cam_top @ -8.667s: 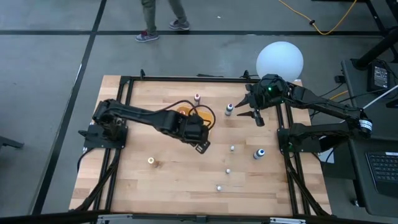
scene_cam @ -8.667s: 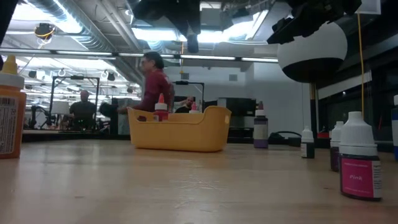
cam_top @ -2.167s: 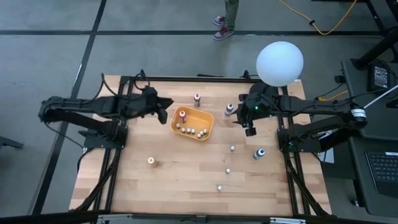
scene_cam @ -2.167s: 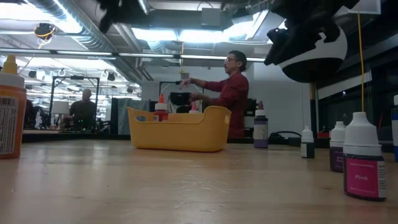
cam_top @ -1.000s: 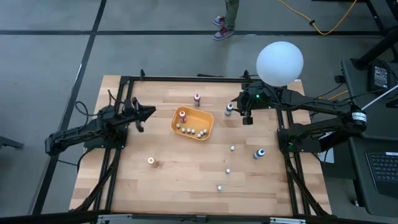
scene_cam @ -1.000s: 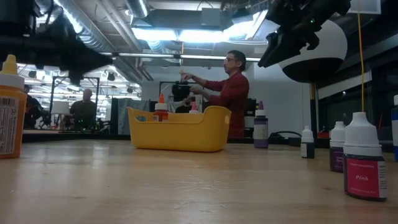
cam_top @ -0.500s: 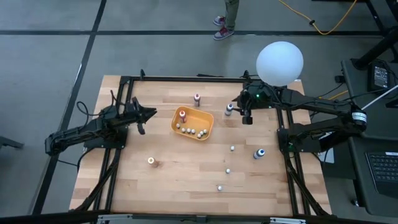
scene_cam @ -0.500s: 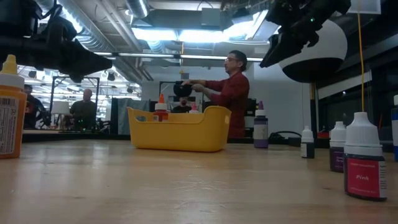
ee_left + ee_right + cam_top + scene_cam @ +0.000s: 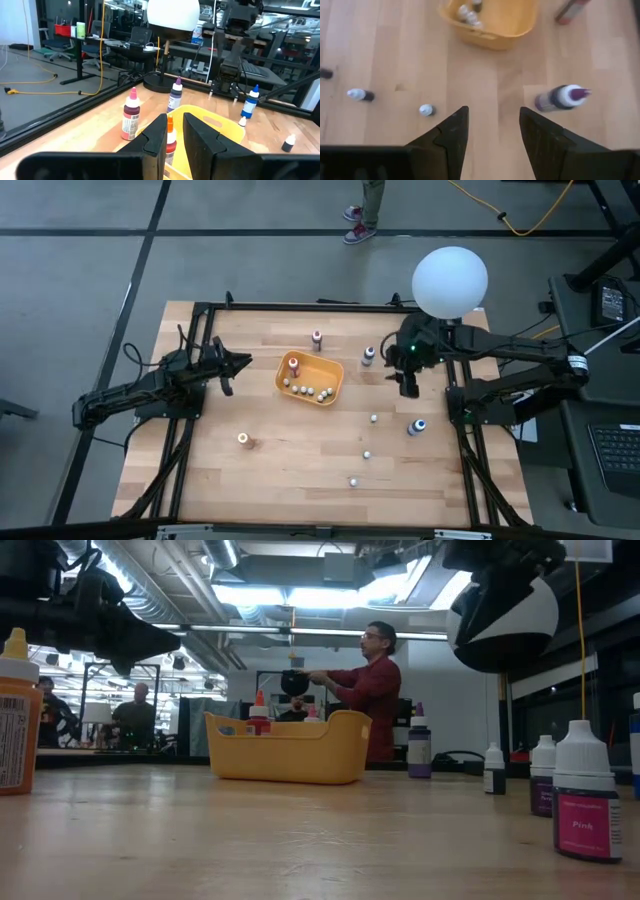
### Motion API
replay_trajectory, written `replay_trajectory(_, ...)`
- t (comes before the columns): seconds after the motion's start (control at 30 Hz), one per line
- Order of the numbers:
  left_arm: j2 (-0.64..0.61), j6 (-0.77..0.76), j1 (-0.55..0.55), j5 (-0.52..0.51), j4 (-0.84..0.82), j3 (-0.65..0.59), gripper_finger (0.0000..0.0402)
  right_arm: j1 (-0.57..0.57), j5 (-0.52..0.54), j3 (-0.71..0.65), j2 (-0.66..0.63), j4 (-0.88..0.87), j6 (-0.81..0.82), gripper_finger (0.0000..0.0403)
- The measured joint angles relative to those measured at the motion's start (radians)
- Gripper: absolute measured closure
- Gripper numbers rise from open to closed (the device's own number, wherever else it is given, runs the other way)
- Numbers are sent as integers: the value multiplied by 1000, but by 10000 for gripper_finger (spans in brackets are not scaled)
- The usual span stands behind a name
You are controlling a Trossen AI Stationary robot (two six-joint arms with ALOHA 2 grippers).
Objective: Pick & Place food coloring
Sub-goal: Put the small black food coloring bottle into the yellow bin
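The orange tray [image 9: 328,376] stands mid-table with several food coloring bottles [image 9: 306,389] in it. Loose bottles stand upright on the wood: a maroon-topped one [image 9: 317,338], a purple-topped one [image 9: 368,356], a blue-topped one [image 9: 416,426], an orange one [image 9: 243,439] and small ones [image 9: 367,454]. My right gripper [image 9: 409,388] hangs open above the table, just right of the purple-topped bottle [image 9: 562,97], with nothing between its fingers [image 9: 451,134]. My left gripper [image 9: 238,366] waits level at the table's left, pointing at the tray [image 9: 220,125], its fingers a narrow gap apart and empty.
A white globe lamp [image 9: 450,280] stands at the far right corner, close behind my right arm. Black frame rails [image 9: 300,306] run along the table's edges. Bare wood lies between the tray and the near edge. A person [image 9: 375,690] stands in the room behind.
My right gripper has moved lower and has tipped further downward while rolling. It has stayed open. The bottles and tray have not moved.
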Motion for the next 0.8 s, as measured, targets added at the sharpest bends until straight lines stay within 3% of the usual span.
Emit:
replay_trajectory(0.27,0,0,0,0,0,0,345,35,96,0,46,5,72,218)
replay_trajectory(0.4,0,0,0,0,0,0,343,35,88,0,61,5,129,188)
replay_trajectory(0.57,0,0,0,0,0,0,341,50,-19,0,72,-11,189,142)
replay_trajectory(0.8,0,0,0,0,0,0,344,129,3,-1,86,-10,223,124)
